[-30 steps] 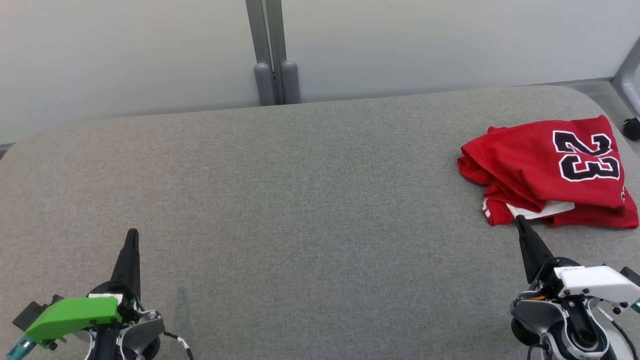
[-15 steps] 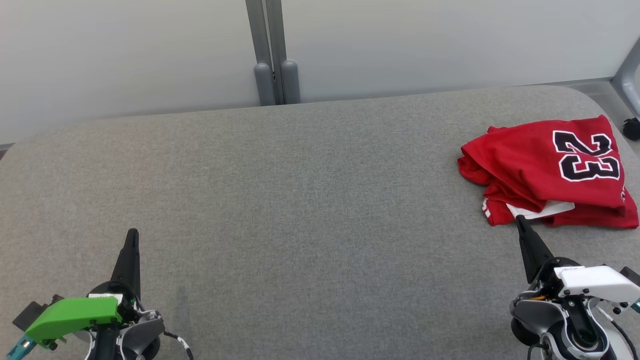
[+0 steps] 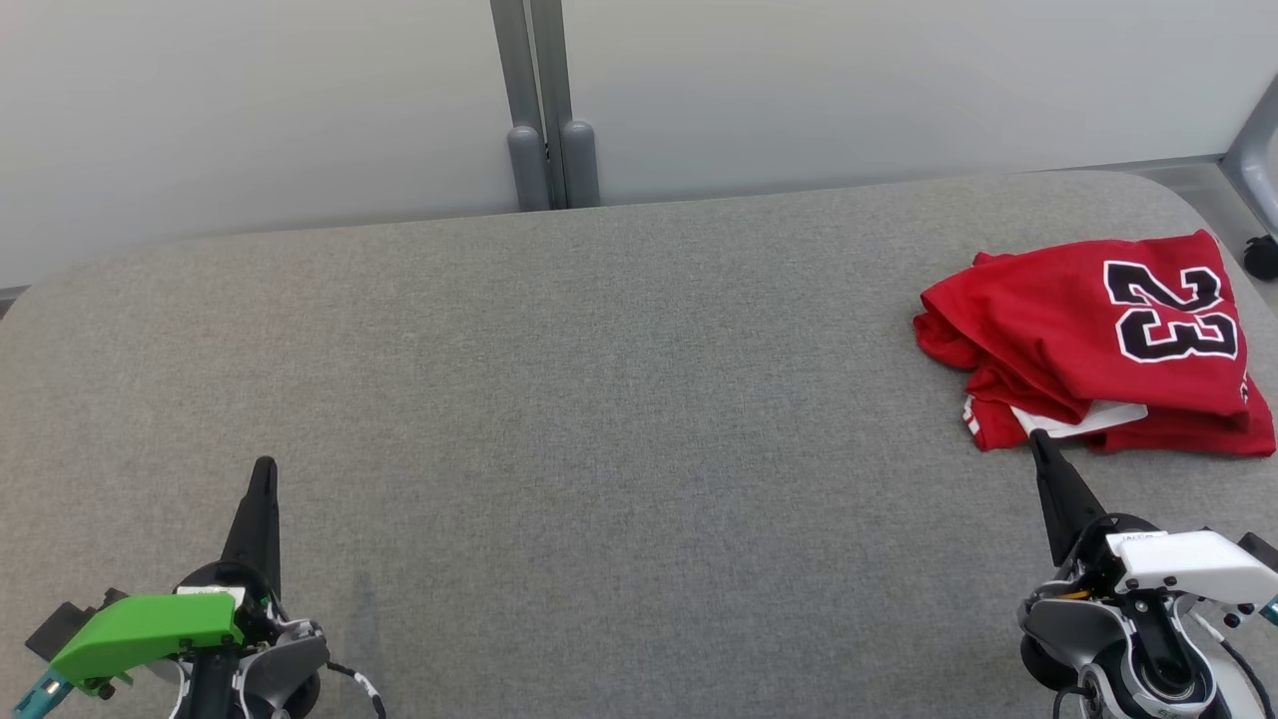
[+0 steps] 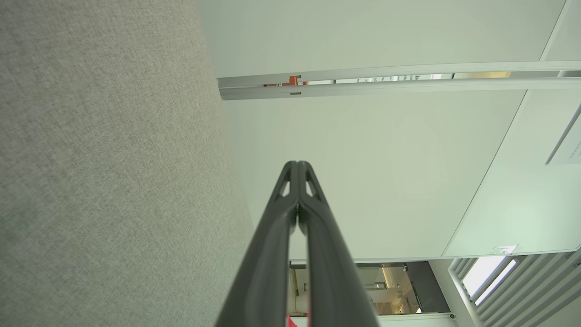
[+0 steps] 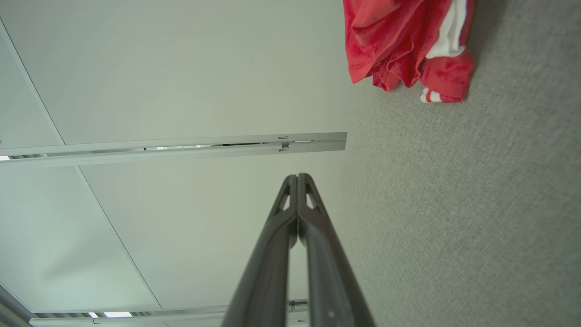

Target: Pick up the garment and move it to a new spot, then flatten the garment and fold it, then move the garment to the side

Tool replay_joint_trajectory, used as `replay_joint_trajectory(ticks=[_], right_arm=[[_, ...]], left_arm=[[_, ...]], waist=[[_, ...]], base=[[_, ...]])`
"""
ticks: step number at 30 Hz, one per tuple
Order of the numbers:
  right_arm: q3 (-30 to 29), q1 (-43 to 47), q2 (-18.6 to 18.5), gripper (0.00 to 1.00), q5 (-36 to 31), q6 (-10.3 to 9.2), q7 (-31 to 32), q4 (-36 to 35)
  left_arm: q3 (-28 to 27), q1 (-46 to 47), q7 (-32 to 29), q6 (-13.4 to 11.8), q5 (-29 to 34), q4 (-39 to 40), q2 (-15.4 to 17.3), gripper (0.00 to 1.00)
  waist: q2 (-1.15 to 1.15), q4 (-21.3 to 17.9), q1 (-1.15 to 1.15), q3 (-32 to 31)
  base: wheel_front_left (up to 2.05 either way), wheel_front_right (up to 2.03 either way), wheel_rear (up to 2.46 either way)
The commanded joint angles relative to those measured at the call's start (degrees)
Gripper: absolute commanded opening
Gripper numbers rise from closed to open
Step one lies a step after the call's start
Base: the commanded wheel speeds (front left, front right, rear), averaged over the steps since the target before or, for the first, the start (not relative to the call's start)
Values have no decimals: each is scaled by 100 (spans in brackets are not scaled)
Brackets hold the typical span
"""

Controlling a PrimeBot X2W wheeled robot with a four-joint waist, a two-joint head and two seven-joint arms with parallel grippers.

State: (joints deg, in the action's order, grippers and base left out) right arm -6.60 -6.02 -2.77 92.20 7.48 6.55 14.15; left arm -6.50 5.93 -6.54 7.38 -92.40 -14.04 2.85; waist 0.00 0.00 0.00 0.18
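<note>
Garment (image 3: pixel 1083 330) lies bunched on table (image 3: pixel 599 399), near right fingers (image 3: pixel 1054 489) pressed together.

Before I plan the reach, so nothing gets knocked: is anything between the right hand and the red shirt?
Nothing visible does. Bare grey table runs from the shut right hand to the red shirt just ahead.

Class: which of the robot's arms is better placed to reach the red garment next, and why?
Right. The right hand, shut, points at the red garment, tip almost at its near edge in the head view. The left hand, also shut, sits far across the grey table.
</note>
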Motion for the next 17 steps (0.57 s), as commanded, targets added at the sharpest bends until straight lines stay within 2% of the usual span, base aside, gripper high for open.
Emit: replay_joint_trajectory(ticks=[1,17], right_arm=[[-7,-35,-6,0,37,2,18,-27],[-6,-34,-6,0,38,2,18,-27]], left_arm=[[-16,63,-20,20,-2,-6,2,0],[-16,63,-19,20,-3,-6,3,0]], waist=[[0,0,0,0],[0,0,0,0]], base=[[0,0,0],[0,0,0]])
